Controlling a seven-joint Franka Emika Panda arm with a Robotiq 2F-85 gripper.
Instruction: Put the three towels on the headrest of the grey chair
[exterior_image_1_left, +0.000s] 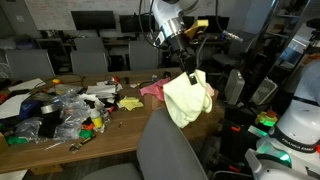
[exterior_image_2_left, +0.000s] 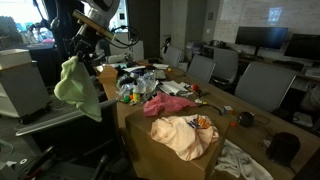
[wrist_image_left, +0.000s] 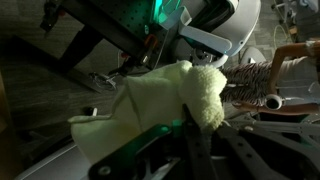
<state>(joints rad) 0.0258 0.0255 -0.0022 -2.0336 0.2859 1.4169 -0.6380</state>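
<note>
My gripper (exterior_image_1_left: 184, 64) is shut on the pale yellow towel (exterior_image_1_left: 184, 98), which hangs free in the air past the edge of the table. The same towel (exterior_image_2_left: 78, 88) droops below the gripper (exterior_image_2_left: 84, 50) in an exterior view. In the wrist view the towel (wrist_image_left: 170, 100) fills the middle, pinched between the fingers (wrist_image_left: 190, 140). The pink towel (exterior_image_1_left: 152, 90) (exterior_image_2_left: 165, 105) lies crumpled on the table. A peach-orange towel (exterior_image_2_left: 185, 136) lies on a brown box. The grey chair's rounded headrest (exterior_image_1_left: 165, 135) stands just below and in front of the hanging towel.
The wooden table (exterior_image_1_left: 120, 135) is cluttered with bags, wrappers and small items (exterior_image_1_left: 70, 108), among them a small bright yellow scrap (exterior_image_1_left: 130, 103). A row of grey chairs (exterior_image_1_left: 90, 58) and monitors stand behind. White robot equipment (exterior_image_1_left: 298, 115) stands beside the table.
</note>
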